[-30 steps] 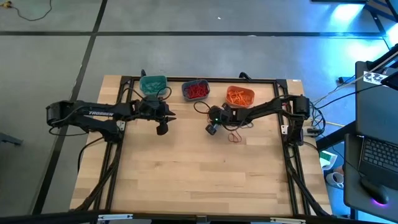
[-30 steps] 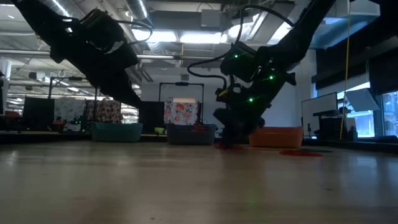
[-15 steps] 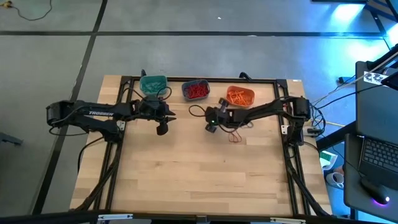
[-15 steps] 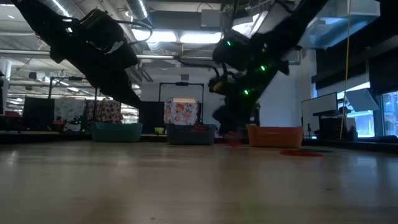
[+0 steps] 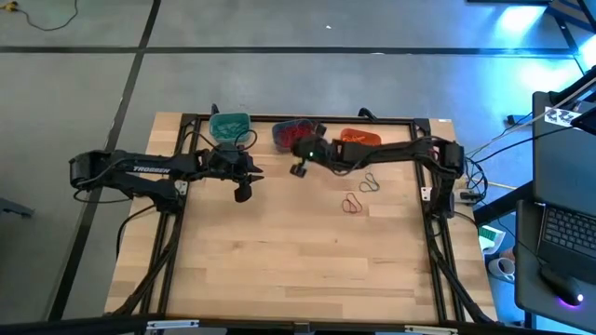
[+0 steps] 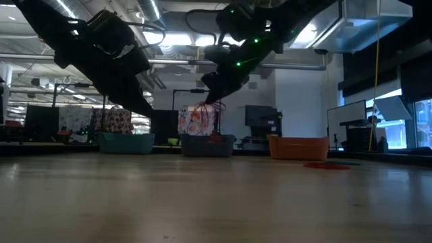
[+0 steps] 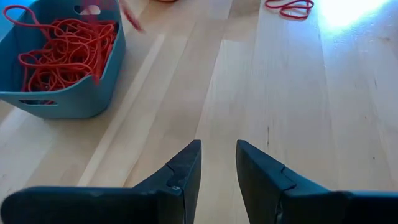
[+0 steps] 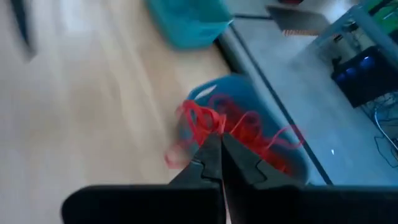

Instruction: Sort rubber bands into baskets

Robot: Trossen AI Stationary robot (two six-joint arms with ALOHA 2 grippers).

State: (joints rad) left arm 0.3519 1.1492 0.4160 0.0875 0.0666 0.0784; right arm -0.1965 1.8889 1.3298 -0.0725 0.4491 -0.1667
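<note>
- A red rubber band (image 8: 200, 121) hangs pinched in the right gripper (image 8: 219, 144), whose fingers are pressed together on it; in the low view it dangles as a thin red loop (image 6: 206, 108) under the raised gripper (image 6: 212, 91).
- The right gripper (image 5: 300, 168) sits above the slate blue basket (image 5: 282, 140), over its opening. That basket already holds a tangle of red bands (image 7: 65, 46).
- To do this step well, I judge the band should be held fully over the blue basket's opening before the fingers part, low enough that the springy loop cannot bounce over the rim.
- Opening cleanly matters: a thin band may cling to one finger, so a small lift afterwards would help it fall.
- The orange basket (image 5: 363, 140) and the teal basket (image 5: 229, 126) flank the blue one along the counter's far edge.
- Loose bands (image 5: 353, 204) lie on the bare counter, well apart from the baskets.
- The left gripper (image 7: 217, 163) waits near the teal basket, fingers narrowly apart and holding nothing.
</note>
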